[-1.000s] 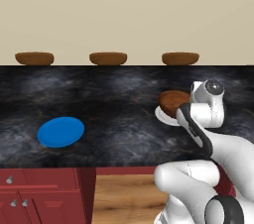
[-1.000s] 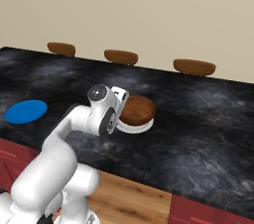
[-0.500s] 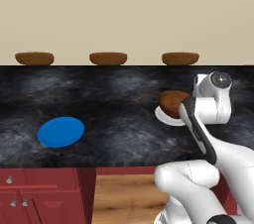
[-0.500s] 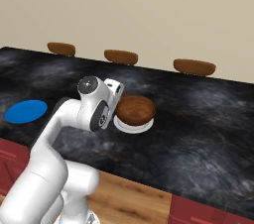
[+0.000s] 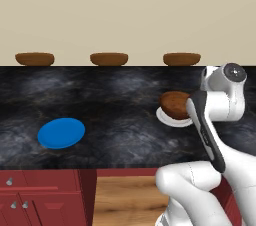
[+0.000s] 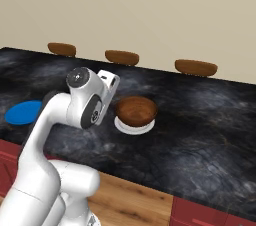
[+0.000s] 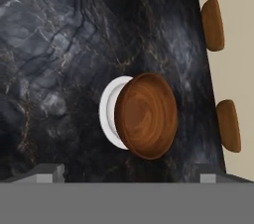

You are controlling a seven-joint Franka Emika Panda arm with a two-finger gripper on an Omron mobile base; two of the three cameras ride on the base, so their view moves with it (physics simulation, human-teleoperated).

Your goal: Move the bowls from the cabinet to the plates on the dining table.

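End effector [image 7: 129, 171] spread wide, empty, above brown bowl [image 7: 146, 115]

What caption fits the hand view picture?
Glossy dark brown wooden bowl resting on a round white plate on the black marbled stone table.

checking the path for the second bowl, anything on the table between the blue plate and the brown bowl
Nothing: in the left base view, bare black tabletop runs from the blue plate to the brown bowl.
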